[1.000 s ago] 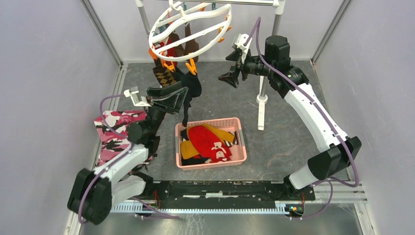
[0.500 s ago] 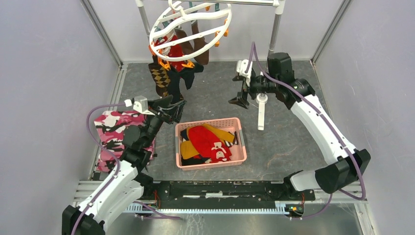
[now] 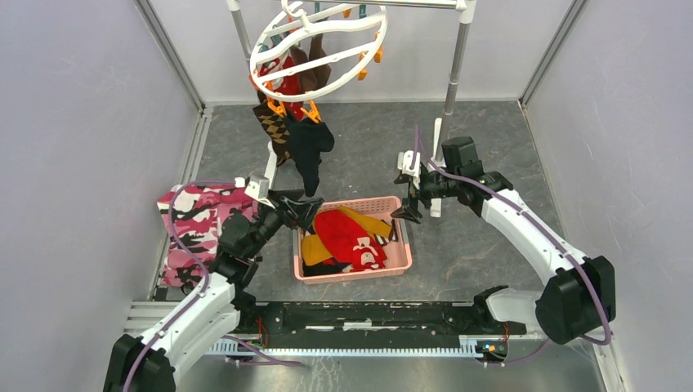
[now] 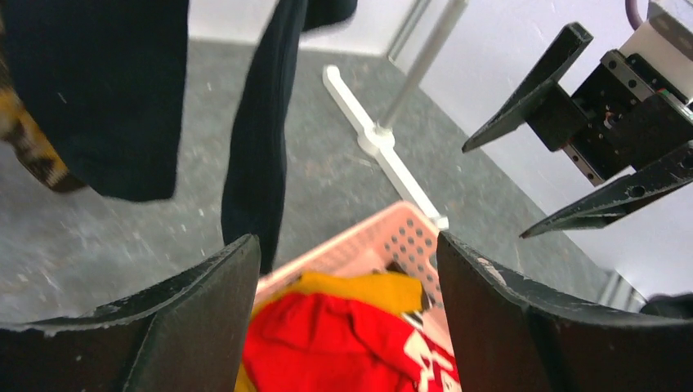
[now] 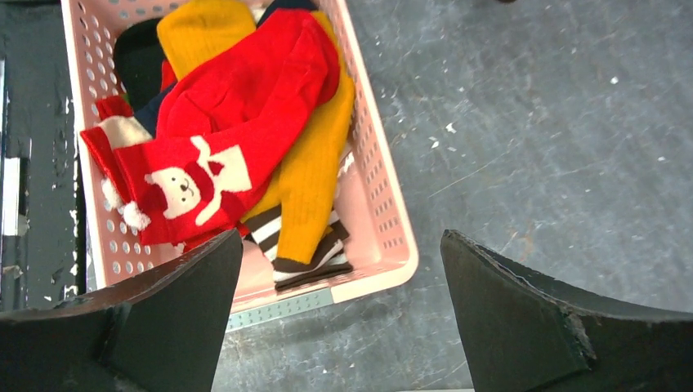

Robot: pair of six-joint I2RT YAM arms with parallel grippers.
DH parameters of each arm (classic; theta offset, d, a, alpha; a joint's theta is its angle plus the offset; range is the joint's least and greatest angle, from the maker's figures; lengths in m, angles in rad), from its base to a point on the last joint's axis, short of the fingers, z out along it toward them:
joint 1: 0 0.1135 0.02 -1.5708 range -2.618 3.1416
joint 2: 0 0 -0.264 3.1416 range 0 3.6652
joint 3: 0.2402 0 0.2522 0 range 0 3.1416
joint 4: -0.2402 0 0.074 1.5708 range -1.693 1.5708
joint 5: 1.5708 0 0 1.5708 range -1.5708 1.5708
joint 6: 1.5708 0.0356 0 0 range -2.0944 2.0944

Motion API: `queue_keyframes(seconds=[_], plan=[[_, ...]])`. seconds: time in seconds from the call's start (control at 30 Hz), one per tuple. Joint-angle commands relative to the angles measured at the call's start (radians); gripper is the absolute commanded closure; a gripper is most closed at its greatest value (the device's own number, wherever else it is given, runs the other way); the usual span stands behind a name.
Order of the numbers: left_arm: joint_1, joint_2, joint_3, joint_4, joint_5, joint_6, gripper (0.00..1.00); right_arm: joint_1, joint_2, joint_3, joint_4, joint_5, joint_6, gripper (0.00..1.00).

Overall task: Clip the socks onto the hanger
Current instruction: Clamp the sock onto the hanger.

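The white round hanger (image 3: 317,42) hangs from the rack bar with orange clips. A black sock (image 3: 310,151), an argyle sock (image 3: 274,126), a red one (image 3: 284,77) and a brown one (image 3: 315,61) dangle from it. More socks, red (image 3: 347,237) and mustard yellow (image 3: 315,247), lie in the pink basket (image 3: 353,202). My left gripper (image 3: 306,208) is open at the basket's far left corner, under the black sock (image 4: 261,147). Nothing sits between its fingers (image 4: 204,310). My right gripper (image 3: 406,208) is open above the basket's right rim (image 5: 384,196), empty, looking down on the red bear sock (image 5: 237,106).
A pink camouflage cloth (image 3: 196,224) lies left of my left arm. The metal rack pole (image 3: 456,65) and its white foot (image 3: 435,163) stand just behind my right gripper. Grey walls close in both sides, and a black rail (image 3: 368,314) runs along the near edge.
Both arms came down from the hanger to the basket. My left gripper let go of the black sock, which now hangs from a clip. The hanger swung back and settled.
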Motion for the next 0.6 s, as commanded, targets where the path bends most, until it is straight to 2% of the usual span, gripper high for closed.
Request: queue_keyframes(seconds=[0.0,0.23,0.57], plan=[[-0.002,0.026,-0.052,0.075,0.093,-0.147,0.16,-0.007,-0.047,-0.071,0.103,-0.012,-0.038,0.02],[-0.002,0.083,-0.104,0.159,0.107,-0.240,0.18,-0.015,-0.070,-0.123,0.116,-0.028,-0.051,0.02],[-0.002,0.146,-0.074,0.174,0.194,-0.243,0.20,-0.031,-0.043,-0.146,0.128,-0.111,-0.032,0.02]])
